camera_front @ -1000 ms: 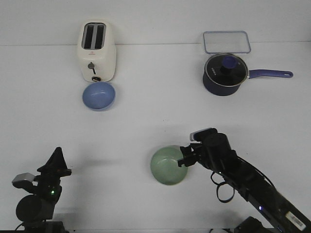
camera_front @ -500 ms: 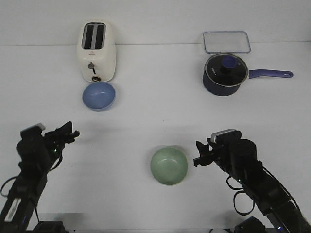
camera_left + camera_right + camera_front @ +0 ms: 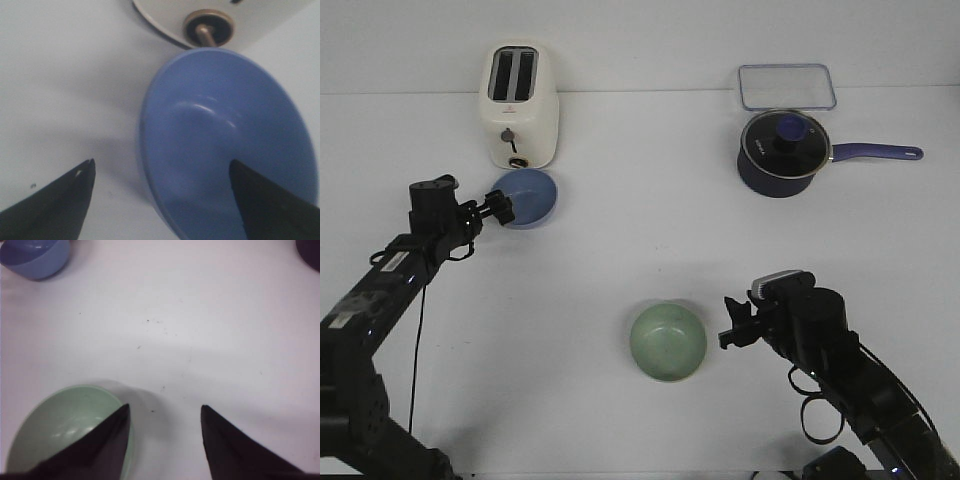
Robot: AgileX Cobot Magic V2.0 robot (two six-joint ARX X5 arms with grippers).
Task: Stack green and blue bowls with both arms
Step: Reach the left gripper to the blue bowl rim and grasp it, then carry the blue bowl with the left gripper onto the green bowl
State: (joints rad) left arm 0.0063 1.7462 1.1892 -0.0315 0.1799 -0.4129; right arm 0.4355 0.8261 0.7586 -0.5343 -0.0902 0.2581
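1. Two bowls sit well apart on the white table (image 3: 620,250): the blue bowl (image 3: 525,197) just in front of the toaster (image 3: 520,105), the green bowl (image 3: 667,342) nearer the robot.
2. Step in hand, as judged: the grasp of the blue bowl by the left claw (image 3: 498,208), ahead of any lift.
3. Left claw — spread wide, holding nothing; in the left wrist view one tip hangs over the bowl's hollow and the other outside its rim, straddling the wall. Contact cannot be told.
4. Next move, as judged: close on the rim, lift, carry toward the green bowl.
5. Right claw (image 3: 730,325) — parted and empty, just beside the green bowl's rim.
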